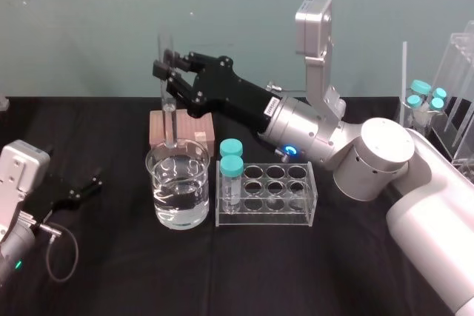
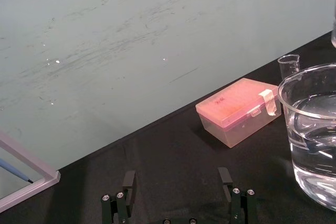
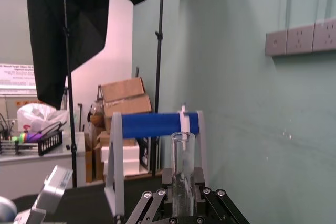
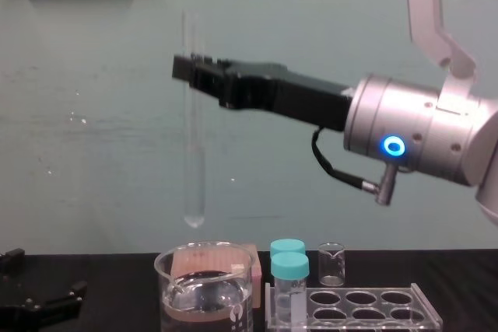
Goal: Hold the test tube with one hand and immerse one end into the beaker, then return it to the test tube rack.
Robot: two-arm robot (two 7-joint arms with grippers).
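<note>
My right gripper [image 1: 169,73] is shut on the test tube [image 1: 170,125], gripping its upper part and holding it upright. In the chest view the test tube [image 4: 194,169] hangs with its round bottom a little above the rim of the beaker [image 4: 204,293], clear of the water. The beaker [image 1: 178,183] is about half full of clear liquid. Just to its right stands the test tube rack [image 1: 292,192]. In the right wrist view the test tube [image 3: 182,177] sits between the fingers. My left gripper [image 1: 74,192] rests open on the table left of the beaker, nothing in it.
Two teal-capped vials [image 1: 232,168] stand in the rack's left end. A pinkish lidded box [image 2: 239,108] and a tiny beaker [image 4: 331,263] sit behind the beaker. More capped vials [image 1: 426,98] and clear stands are at the back right.
</note>
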